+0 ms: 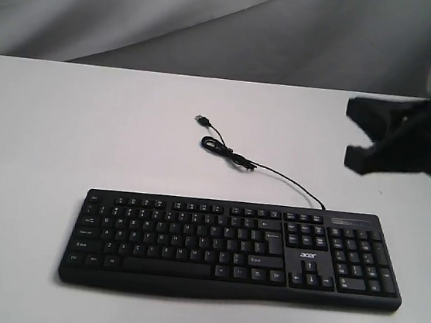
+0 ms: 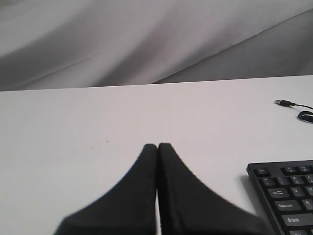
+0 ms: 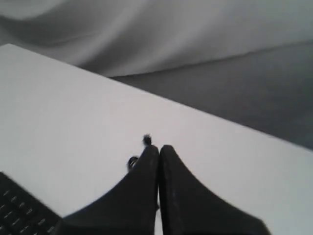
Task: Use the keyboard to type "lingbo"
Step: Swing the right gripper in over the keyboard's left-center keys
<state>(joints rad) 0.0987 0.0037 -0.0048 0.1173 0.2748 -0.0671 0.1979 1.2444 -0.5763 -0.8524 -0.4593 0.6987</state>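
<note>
The black keyboard [image 1: 233, 249] lies flat on the white table [image 1: 63, 128] near its front edge, number pad and white logo to the right. Its thin cable [image 1: 276, 174] runs back to a loose USB plug [image 1: 202, 119]. My right gripper [image 3: 159, 147] is shut with nothing between its fingers. It hovers above the table behind the keyboard's right end, where the exterior view shows the black right arm [image 1: 420, 138]. My left gripper [image 2: 157, 145] is shut and empty, over bare table left of the keyboard's corner [image 2: 286, 196]. The exterior view does not show it.
The USB plug [image 2: 280, 102] and a cable loop [image 2: 305, 115] lie on the table behind the keyboard. In the right wrist view the plug [image 3: 146, 140] peeks out just past the fingertips. A grey draped backdrop [image 1: 139, 12] hangs beyond the table's far edge.
</note>
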